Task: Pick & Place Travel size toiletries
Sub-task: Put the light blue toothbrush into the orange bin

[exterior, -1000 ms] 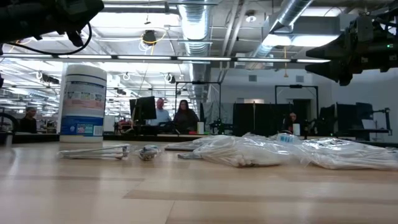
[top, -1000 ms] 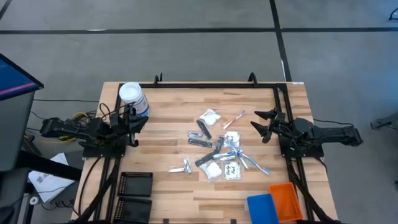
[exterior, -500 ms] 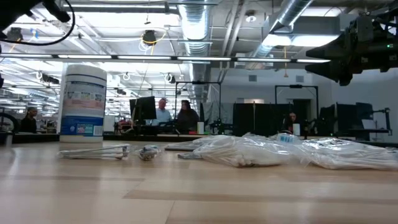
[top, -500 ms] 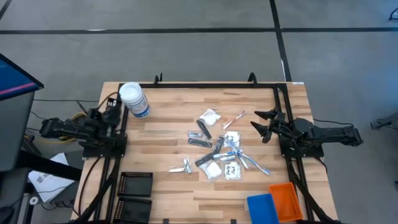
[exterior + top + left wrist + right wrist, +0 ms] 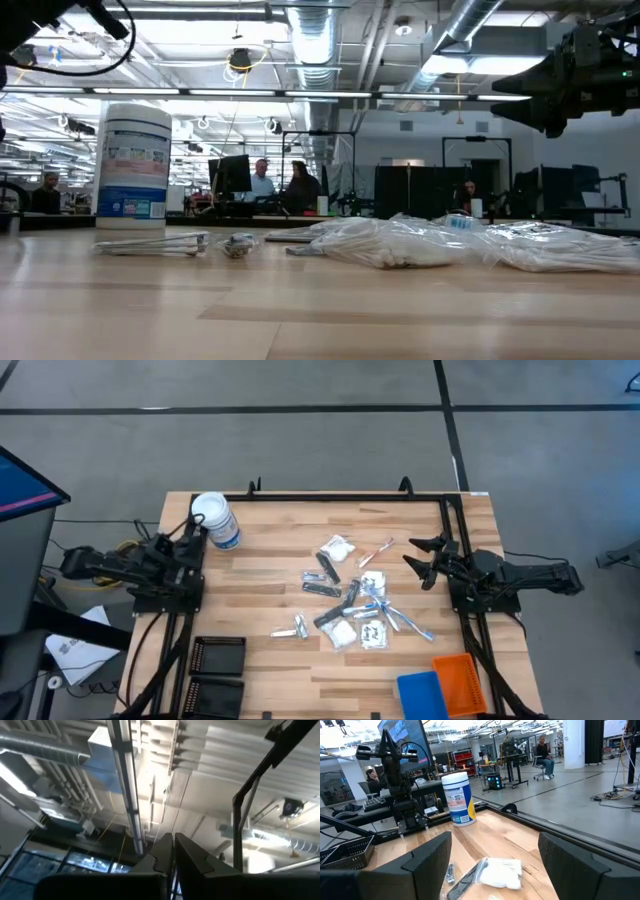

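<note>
The travel size toiletries [image 5: 350, 600] lie in a loose heap on the wooden table, right of its middle. They are white sachets, dark sticks, wrapped toothbrushes and small silvery pieces. They also show in the low view [image 5: 400, 245], and one white sachet [image 5: 502, 872] shows in the right wrist view. My left gripper [image 5: 193, 532] is shut and holds nothing. It stands at the table's left edge beside the jar, and in its wrist view [image 5: 173, 852] it points up at the ceiling. My right gripper [image 5: 425, 560] hovers open at the right edge, level, facing the heap [image 5: 495, 865].
A big white-lidded round jar [image 5: 214, 520] stands at the far left corner, close to my left gripper. Black trays [image 5: 217, 670] sit at the near left. A blue tray [image 5: 420, 693] and an orange tray [image 5: 460, 680] sit at the near right. People sit beyond the table's far side [image 5: 280, 185].
My left gripper has drawn back from over the table toward the left edge. It has risen a little and tipped upward, staying shut. The toiletries have not moved.
</note>
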